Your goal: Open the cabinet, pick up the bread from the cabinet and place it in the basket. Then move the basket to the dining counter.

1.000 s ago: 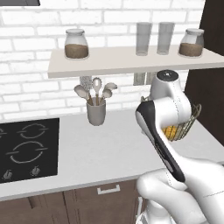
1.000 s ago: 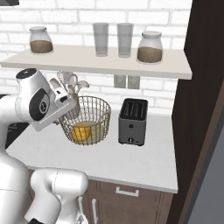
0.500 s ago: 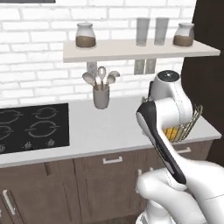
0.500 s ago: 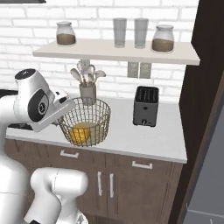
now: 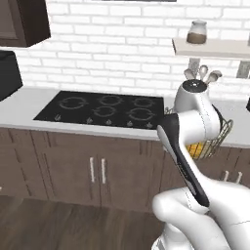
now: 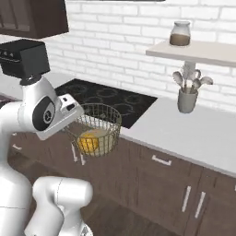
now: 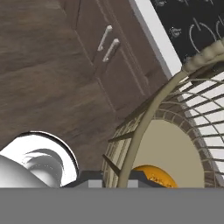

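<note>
Left base view: the white arm rises from the lower right and its bulk covers most of the basket (image 5: 220,134), whose wire rim and side show just right of the wrist, in front of the cabinet fronts below the white worktop (image 5: 29,105). A sliver of the orange bread (image 5: 196,149) shows through the mesh. Behind, a black cooktop (image 5: 105,108) is set into the worktop, a grey utensil crock (image 5: 199,78) stands by the brick wall, and a jar (image 5: 197,32) sits on a shelf (image 5: 212,47) above.

Right base view: the basket (image 6: 96,129) hangs in the air off the worktop edge, in front of the dark cabinet doors (image 6: 170,184), carried at the claw (image 6: 73,115) by its rim on the arm's side. The bread (image 6: 90,140) lies in the bottom of the basket (slightly toward the arm). The crock (image 6: 186,99) stands well apart on the worktop, under the shelf with the jar (image 6: 179,33).

Hand view: the basket's rim (image 7: 144,127) runs up from between the fingertips, so the claw is closed on it; the tips themselves are mostly hidden. The bread (image 7: 154,176) rests on the beige base. Cabinet handles (image 7: 108,43) and wooden floor (image 7: 39,78) lie beyond.
</note>
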Controlling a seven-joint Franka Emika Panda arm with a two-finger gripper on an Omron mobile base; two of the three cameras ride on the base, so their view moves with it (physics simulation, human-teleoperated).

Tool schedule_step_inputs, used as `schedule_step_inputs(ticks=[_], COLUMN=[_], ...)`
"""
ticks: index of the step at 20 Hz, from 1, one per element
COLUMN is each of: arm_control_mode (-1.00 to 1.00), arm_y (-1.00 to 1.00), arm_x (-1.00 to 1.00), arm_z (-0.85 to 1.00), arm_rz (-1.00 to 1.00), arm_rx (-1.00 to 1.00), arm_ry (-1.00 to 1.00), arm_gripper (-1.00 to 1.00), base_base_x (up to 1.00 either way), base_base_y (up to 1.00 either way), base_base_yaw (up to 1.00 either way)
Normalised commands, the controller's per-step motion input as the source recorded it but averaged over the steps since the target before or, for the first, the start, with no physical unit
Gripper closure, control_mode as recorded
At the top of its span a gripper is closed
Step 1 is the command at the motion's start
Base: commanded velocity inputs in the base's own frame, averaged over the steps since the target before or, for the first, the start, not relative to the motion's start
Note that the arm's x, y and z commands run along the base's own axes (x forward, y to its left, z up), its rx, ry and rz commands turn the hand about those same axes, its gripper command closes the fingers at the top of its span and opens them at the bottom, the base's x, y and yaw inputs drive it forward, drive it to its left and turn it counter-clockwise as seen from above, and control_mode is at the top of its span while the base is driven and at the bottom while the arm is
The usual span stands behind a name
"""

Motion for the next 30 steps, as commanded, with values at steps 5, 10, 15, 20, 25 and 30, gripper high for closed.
schedule_step_inputs(ticks=[5, 10, 15, 20, 25, 30], arm_control_mode=[1.0, 1.0, 1.0, 1.0, 1.0, 1.0], arm_y=[0.0, 0.0, 0.0, 0.0, 0.0, 0.0], arm_x=[0.0, 0.0, 0.0, 0.0, 0.0, 0.0], arm_z=[0.0, 0.0, 0.0, 0.0, 0.0, 0.0], arm_rz=[0.0, 0.0, 0.0, 0.0, 0.0, 0.0], arm_rx=[0.0, 0.0, 0.0, 0.0, 0.0, 0.0], arm_ry=[0.0, 0.0, 0.0, 0.0, 0.0, 0.0], arm_gripper=[1.0, 1.0, 1.0, 1.0, 1.0, 1.0], base_base_x=[-0.09, 0.08, 0.02, -0.3, -0.36, -0.32], base_base_y=[0.66, 0.12, -0.01, -0.01, 0.0, 0.0], base_base_yaw=[0.92, 0.91, 0.98, 1.0, 1.0, 0.98])
